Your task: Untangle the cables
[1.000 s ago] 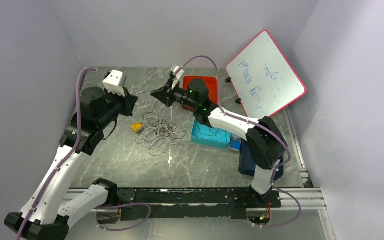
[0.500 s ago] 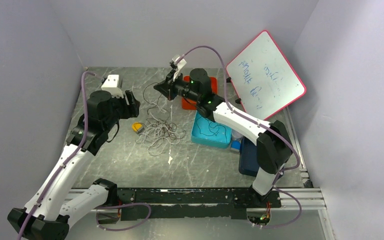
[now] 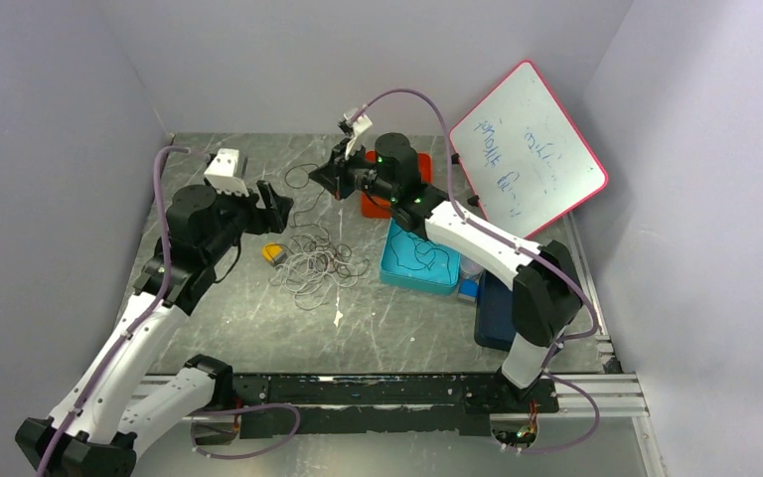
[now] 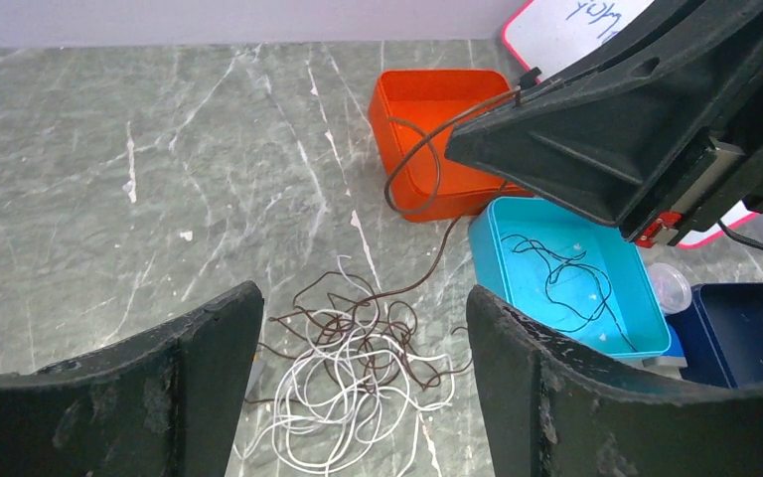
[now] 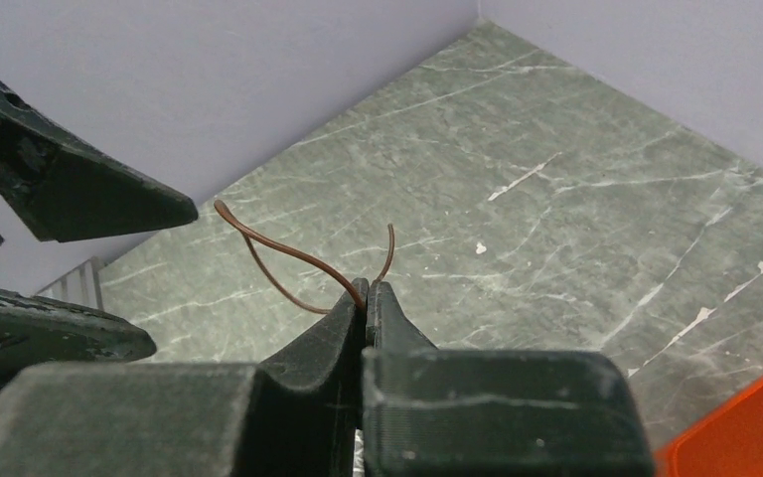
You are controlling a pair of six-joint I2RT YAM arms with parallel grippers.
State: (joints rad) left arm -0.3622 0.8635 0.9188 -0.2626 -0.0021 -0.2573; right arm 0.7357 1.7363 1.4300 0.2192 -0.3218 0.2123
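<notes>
The cables [image 3: 318,263] lie as a loose tangle of white and brown loops on the marble table, and the left wrist view shows this tangle [image 4: 358,378] below the left fingers. My right gripper [image 3: 318,179] hangs above the back of the table, shut on one brown cable [image 5: 288,250]. That strand [image 4: 447,243] droops from its tip down into the pile. My left gripper [image 3: 268,204] is open and holds nothing. Its jaws stand wide above the tangle in the left wrist view [image 4: 363,298]. A black cable [image 4: 556,278] lies in the blue tray [image 3: 417,278].
An orange bin [image 4: 427,75] sits behind the blue tray, partly under the right arm. A red-framed whiteboard [image 3: 527,149] leans at the back right. A dark blue box [image 3: 492,318] stands by the right arm's base. A small yellow object [image 3: 274,252] lies left of the tangle.
The left gripper has opened and let go of the brown cable that was stretched between both grippers. The right gripper has kept its hold and the strand now hangs slack.
</notes>
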